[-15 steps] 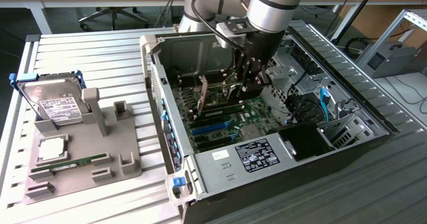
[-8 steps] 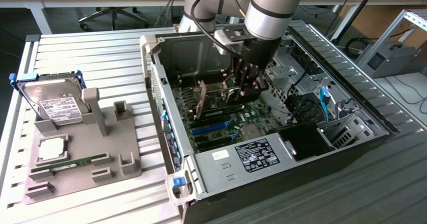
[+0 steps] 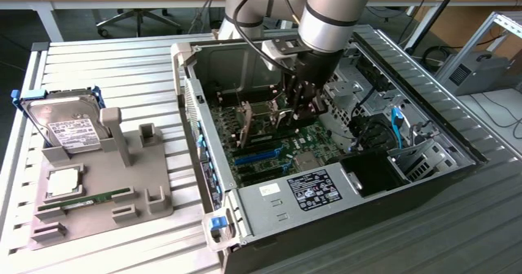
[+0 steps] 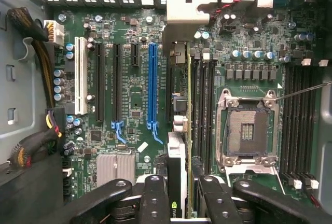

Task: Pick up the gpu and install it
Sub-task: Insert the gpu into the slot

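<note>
Two jaws of mine are clenched on the gpu [image 4: 177,167], which stands edge-on between them over the motherboard [image 4: 129,105], with the blue slot [image 4: 152,84] just beside it on one flank and the bare processor socket [image 4: 246,130] farther off on the other; whether its lower edge touches a slot yet I cannot tell. I judge the card light and stiff but fragile, best pinched by its bare board edges, away from fan and contacts. My arm [image 3: 334,11] reaches steeply down, wrist near vertical, into the open case [image 3: 269,207] on the slatted bench [image 3: 106,60].
</note>
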`<action>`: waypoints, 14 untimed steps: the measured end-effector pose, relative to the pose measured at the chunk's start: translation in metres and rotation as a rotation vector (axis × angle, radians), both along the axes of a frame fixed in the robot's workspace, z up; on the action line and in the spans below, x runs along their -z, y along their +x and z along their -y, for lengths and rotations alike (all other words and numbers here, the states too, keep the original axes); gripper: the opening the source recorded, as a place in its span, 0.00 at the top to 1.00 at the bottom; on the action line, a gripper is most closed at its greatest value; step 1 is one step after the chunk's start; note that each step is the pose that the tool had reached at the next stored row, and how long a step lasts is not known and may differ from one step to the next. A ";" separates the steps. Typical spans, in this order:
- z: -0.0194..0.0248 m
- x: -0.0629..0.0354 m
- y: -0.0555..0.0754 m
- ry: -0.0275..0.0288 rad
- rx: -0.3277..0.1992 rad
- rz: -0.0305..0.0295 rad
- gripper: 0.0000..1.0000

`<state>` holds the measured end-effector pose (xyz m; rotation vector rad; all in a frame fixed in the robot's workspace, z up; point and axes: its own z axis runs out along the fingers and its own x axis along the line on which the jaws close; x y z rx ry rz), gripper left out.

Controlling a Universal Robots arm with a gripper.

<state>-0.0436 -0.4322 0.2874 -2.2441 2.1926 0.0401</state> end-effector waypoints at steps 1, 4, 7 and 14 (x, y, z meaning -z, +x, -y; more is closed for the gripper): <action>0.0014 0.0000 0.000 0.0000 0.000 0.0000 0.73; 0.0049 0.0001 0.000 0.0001 0.001 0.0000 0.73; 0.0083 0.0004 0.000 0.0001 0.015 0.0000 0.73; 0.0178 0.0004 -0.002 0.0003 0.015 0.0001 0.73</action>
